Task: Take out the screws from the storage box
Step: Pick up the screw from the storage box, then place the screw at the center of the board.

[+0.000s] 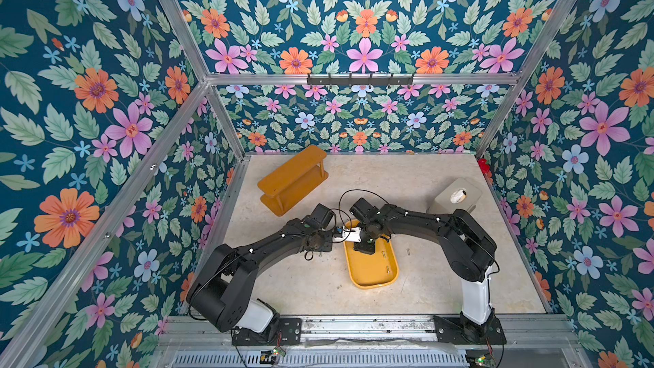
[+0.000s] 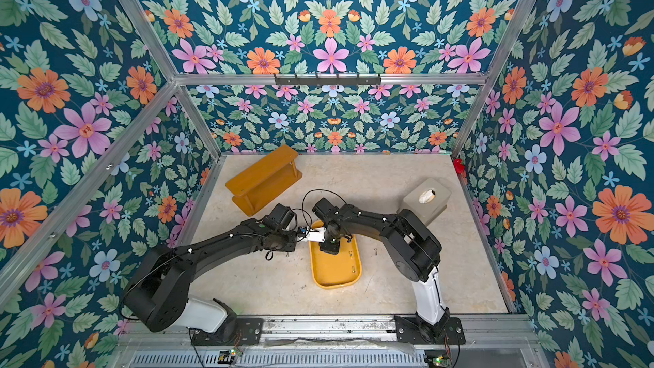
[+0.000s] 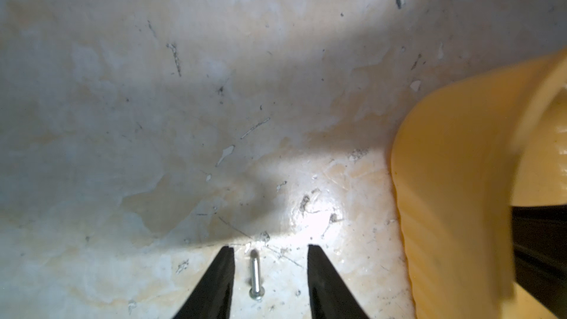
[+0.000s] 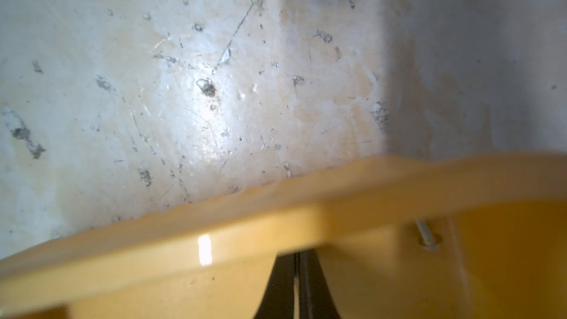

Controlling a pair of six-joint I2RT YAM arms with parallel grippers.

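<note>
Yellow tray (image 1: 368, 274) sits mid-counter (image 1: 424, 295) btwn the two arms, long side running front to back. Both top views: two screws (image 1: 382, 253) lie inside along its right wall, one behind the other, not touching. A third screw (image 1: 407, 251) lies on the bare counter just right of the tray, clear of the rim.

Right arm (image 1: 424, 221) reaches over the tray's far half, wrist pointing down into it. Right wrist view: right jaws are closed tight, tips down inside the tray by its wall (image 4: 276, 216). A thin pale sliver shows btwn them, but can't tell whether that's a screw or just a gap. Same view: another screw (image 4: 426, 236) sits at the foot of the inner wall, near the jaws but not touched.

Left arm (image 1: 276, 242) extends from the left, wrist just outside the tray's far-left corner. Left wrist view: left jaws stand apart w/ a moderate gap. One screw (image 3: 254, 274) lies flat on the counter btwn them, touching neither side. The tray's rounded corner (image 3: 445, 179) is just beside them, blurred.

Also on the counter: orange-brown two-tier shelf (image 1: 292, 180) at back left & grey-beige box (image 1: 456, 194) at back right, both well apart from the tray.
</note>
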